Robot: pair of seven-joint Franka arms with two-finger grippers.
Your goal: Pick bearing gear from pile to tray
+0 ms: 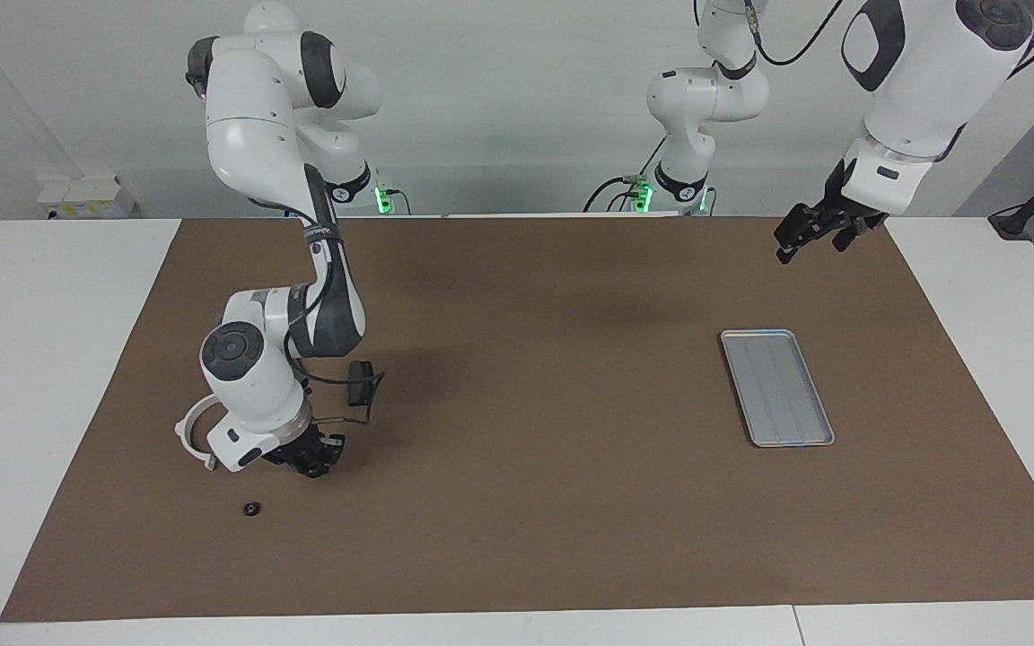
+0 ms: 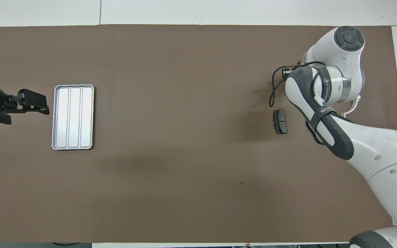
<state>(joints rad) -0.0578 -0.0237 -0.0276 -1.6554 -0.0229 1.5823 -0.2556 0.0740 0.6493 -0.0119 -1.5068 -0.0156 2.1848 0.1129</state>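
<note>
Pile [image 1: 252, 509] lies beside the right end effector [image 1: 315, 467].

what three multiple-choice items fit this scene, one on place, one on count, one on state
1. Where is the tray?
A. under the right gripper
B. toward the left arm's end
C. toward the right arm's end

2. How many things lie in the tray?
A. none
B. one
C. three

3. How is the left gripper?
A. shut on a brake pad
B. resting in the tray
C. open, up in the air

Answers:
1 B, it lies on the side where the left arm comes in.
2 A, only its bare ribbed floor shows.
3 C, its fingers stand apart, well above the tray, holding nothing.
</note>
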